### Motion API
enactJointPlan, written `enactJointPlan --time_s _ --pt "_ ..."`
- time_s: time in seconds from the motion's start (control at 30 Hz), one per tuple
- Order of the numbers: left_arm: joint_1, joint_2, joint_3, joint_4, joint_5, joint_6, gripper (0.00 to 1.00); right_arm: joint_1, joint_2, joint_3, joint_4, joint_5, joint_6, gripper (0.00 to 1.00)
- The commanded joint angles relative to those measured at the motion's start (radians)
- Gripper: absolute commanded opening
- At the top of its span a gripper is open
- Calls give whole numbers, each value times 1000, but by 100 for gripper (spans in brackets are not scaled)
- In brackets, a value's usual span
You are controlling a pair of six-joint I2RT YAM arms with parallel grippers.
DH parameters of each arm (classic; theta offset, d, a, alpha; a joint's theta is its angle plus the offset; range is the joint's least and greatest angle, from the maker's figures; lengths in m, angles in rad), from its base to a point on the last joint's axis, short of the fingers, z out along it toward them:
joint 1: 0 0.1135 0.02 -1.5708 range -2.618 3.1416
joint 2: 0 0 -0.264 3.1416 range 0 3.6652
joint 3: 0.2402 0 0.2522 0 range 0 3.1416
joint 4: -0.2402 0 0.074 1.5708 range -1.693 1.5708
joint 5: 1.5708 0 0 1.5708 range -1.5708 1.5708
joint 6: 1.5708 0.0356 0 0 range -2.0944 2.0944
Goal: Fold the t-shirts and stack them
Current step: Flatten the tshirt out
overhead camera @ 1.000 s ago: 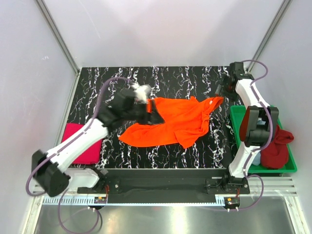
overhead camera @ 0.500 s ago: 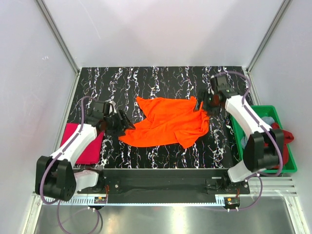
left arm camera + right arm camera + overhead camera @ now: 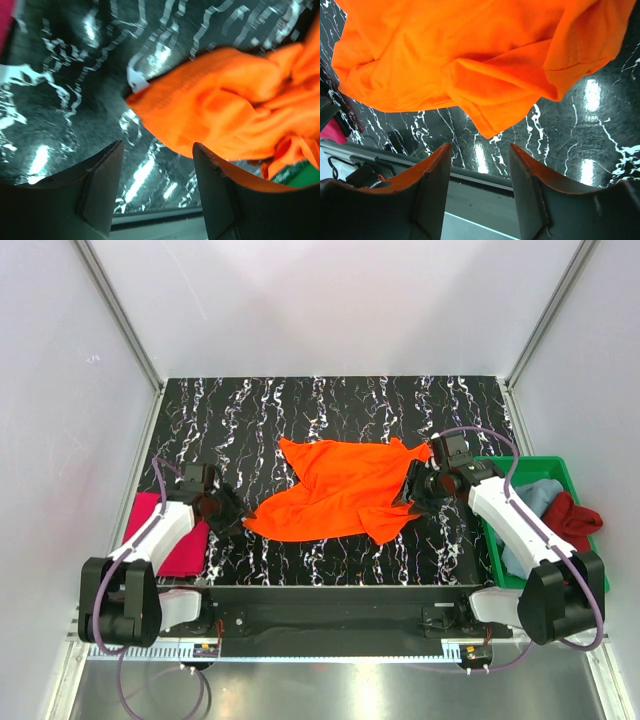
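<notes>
The bright orange t-shirt [image 3: 340, 490] lies crumpled but spread out in the middle of the black marbled table [image 3: 330, 405]. My left gripper [image 3: 228, 512] is low at the shirt's near-left corner, open and holding nothing. In the left wrist view, that corner with its white tag [image 3: 135, 80] lies just ahead of the open gripper [image 3: 157, 150]. My right gripper [image 3: 412, 495] is at the shirt's right side, open and empty. The right wrist view shows a pointed fold of the orange shirt [image 3: 485, 85] just beyond the open gripper [image 3: 480, 150]. A folded magenta-pink shirt [image 3: 165, 540] lies at the near left.
A green tray [image 3: 592, 575] stands at the right edge, holding a dark red shirt [image 3: 572, 518] and a light blue one [image 3: 532, 508]. The table's near edge and metal rail [image 3: 330, 595] run just behind both grippers. White walls enclose the table.
Both arms have swung from the shirt's far corners to its near side. The orange shirt has been let go and lies spread on the table.
</notes>
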Motion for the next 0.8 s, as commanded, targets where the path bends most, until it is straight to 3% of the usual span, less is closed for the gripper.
enactJointPlan --time_s 0.0,0.37,0.47,0.57,0.6,0.77 --pt "11 42 4 31 -76 -36 61 17 8 14 34 -34 39 55" --pt "20 203 30 104 -53 -44 51 40 115 90 54 -36 34 52" --pt "19 229 22 115 -42 -44 39 60 138 90 65 -27 49 53" --pt "20 238 16 133 -31 -33 14 96 170 112 85 -10 72 59" --pt "20 234 16 136 -27 -21 1 113 195 124 80 3 76 59" --pt "19 165 16 129 12 28 0 198 274 213 59 140 112 65"
